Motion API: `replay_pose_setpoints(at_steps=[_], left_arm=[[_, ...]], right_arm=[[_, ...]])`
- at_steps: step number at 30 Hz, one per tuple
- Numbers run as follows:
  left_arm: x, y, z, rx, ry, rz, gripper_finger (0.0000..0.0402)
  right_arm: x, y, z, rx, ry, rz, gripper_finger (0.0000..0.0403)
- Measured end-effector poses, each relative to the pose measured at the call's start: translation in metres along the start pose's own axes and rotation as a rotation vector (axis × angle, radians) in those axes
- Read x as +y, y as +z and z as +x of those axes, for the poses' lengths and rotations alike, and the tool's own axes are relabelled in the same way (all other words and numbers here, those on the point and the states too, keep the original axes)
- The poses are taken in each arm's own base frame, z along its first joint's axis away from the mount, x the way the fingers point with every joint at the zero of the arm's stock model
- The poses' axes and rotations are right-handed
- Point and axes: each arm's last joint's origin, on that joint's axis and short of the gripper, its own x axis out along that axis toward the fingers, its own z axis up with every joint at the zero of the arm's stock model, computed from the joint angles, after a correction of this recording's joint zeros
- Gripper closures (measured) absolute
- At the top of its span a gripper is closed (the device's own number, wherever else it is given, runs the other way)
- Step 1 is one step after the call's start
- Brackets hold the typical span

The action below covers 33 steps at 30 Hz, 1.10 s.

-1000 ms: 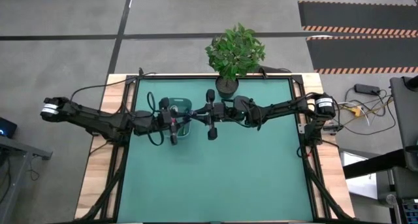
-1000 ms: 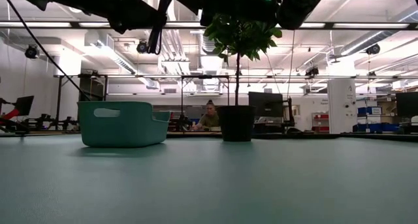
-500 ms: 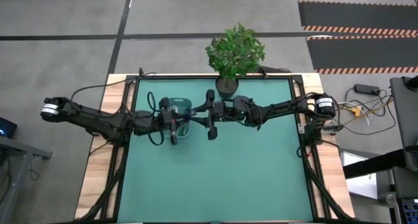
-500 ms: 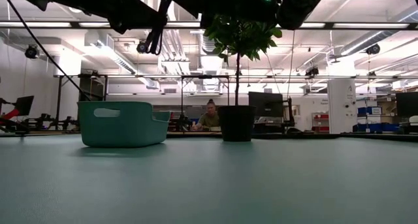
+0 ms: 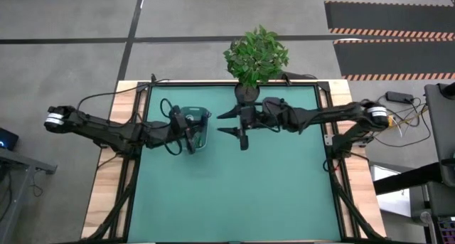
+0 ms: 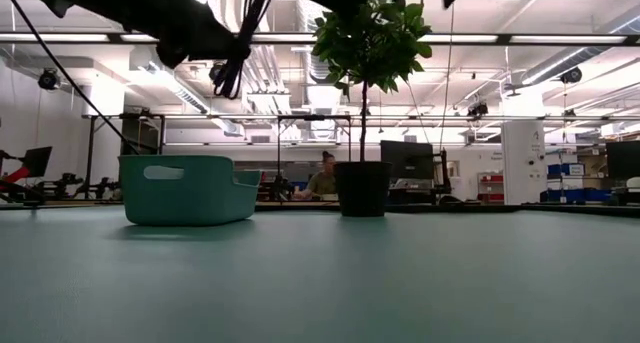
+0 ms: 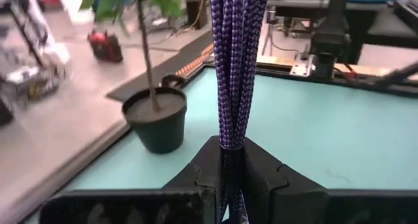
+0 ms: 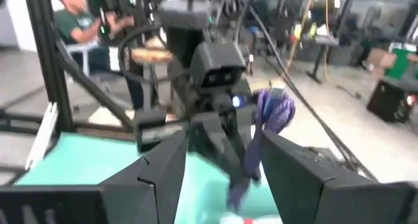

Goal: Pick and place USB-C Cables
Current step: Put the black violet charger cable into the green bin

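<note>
A dark blue-purple braided USB-C cable is in my left gripper, which is shut on it. In the high view my left gripper hangs over the pale teal bin at the table's far left. The right wrist view shows the cable drooping from that gripper above the table. My right gripper stands open to the right of the bin, apart from the cable, and its fingers are partly spread with nothing between them. My left gripper pinches the bundled strands of the purple cable between its two fingers. The fingers reach in from the table's left. The strands run out past the fingertips along the fingers. The cable is lifted clear and droops slack above the bin.
A potted plant stands at the table's far edge, its dark pot just right of the bin. The green mat stretches toward the near edge. A person sits in the room beyond the table.
My right gripper has opened and drawn back toward the table's right edge, away from the bin. The purple cable stays with my left gripper over the bin.
</note>
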Motion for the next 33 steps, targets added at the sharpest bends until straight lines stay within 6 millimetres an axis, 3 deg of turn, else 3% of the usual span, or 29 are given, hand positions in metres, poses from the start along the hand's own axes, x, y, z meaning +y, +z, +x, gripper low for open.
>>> replay_pose_setpoints(at_steps=[7,16,26,33], left_arm=[[0.001,-0.011,0.003,0.076,0.078,-0.153,0.0385],[0.001,-0.013,0.007,0.205,0.181,-0.323,0.0385],[0.004,-0.004,0.017,0.465,0.384,-0.399,0.0385],[-0.003,0.010,0.029,0.577,0.402,-0.446,0.0385]], right_arm=[[0.014,0.006,-0.042,0.109,-0.043,-0.017,0.0229],[0.025,-0.015,-0.089,0.196,-0.066,0.008,0.0242],[0.031,-0.033,-0.120,0.206,-0.067,0.018,0.0256],[0.034,-0.040,-0.138,0.211,-0.066,0.012,0.0266]])
